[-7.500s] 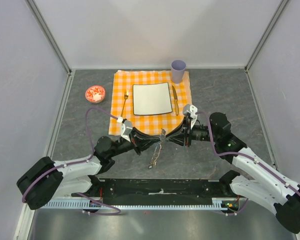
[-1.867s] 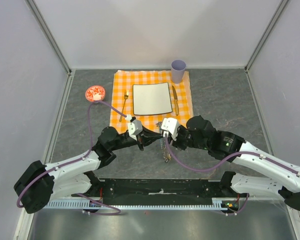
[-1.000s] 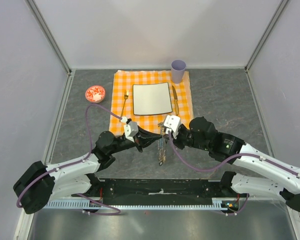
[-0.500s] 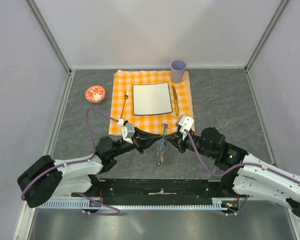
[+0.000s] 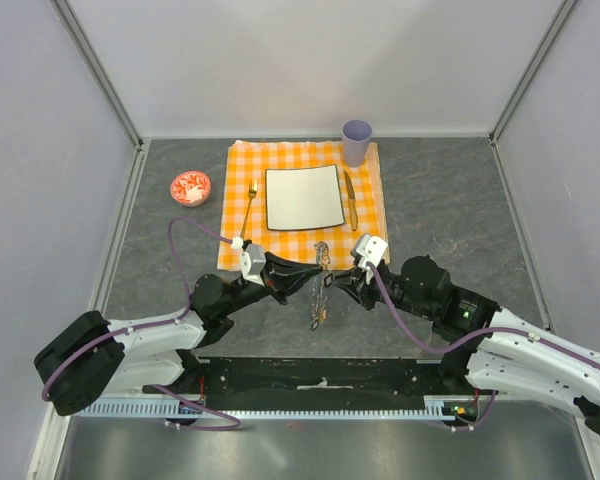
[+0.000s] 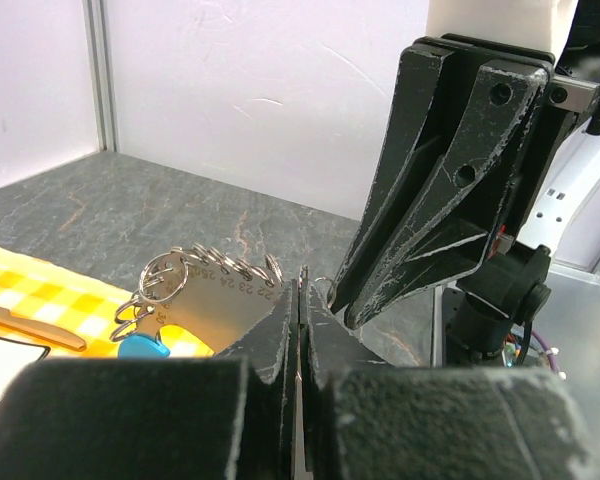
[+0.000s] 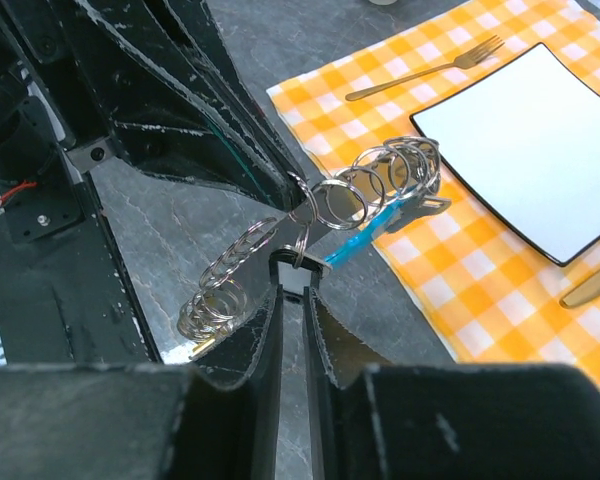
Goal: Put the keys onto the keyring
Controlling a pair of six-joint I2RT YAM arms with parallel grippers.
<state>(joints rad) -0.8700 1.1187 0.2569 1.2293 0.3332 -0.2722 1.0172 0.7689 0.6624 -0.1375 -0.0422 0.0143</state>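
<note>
The keyring point(image 7: 352, 190), its turquoise tag point(image 7: 365, 243) alongside, is held in the air just ahead of the right gripper point(image 7: 293, 288) and at the very tip of the left gripper point(image 6: 301, 295), whose fingers are pressed shut on its wire. Its long axis runs crosswise to both pairs of fingers. The right fingers are parted by a narrow gap with a small silvery piece point(image 7: 292, 264) at their tips, though a pinch cannot be told; both arms are stretched out high above the table, tip to tip, equally near.
</note>
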